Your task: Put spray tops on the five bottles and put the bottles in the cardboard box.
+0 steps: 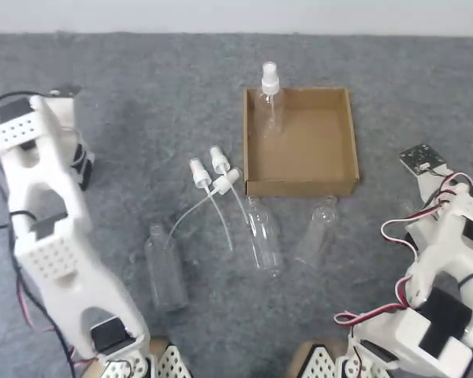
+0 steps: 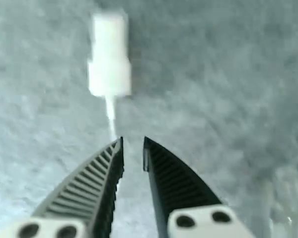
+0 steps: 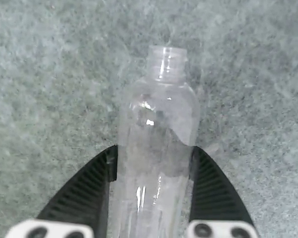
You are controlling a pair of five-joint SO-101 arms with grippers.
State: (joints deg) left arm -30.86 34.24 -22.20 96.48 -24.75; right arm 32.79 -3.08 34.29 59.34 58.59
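Grippers: how do they stand?
— The right gripper (image 3: 154, 149) is clamped on an uncapped bottle (image 3: 159, 109) over grey carpet (image 3: 49, 74). The left gripper (image 2: 133, 141) has its fingers narrowly apart, with a spray top (image 2: 109, 54) just beyond and its tube at one fingertip.
And the cardboard box (image 1: 299, 187)?
— Far centre. A capped bottle (image 1: 270, 102) stands in its far left corner. Three bare bottles (image 1: 264, 236) and three loose spray tops (image 1: 197, 169) lie on its near side.

The jaws of the right gripper (image 3: 153, 151) are matt black ribbed plastic. Between them, a clear plastic bottle (image 3: 159, 119) is smooth and glossy, with bright glints. Ahead of the jaws of the left gripper (image 2: 132, 140), a white plastic spray top (image 2: 109, 54) looks matt over rough, fuzzy grey carpet (image 2: 228, 74).
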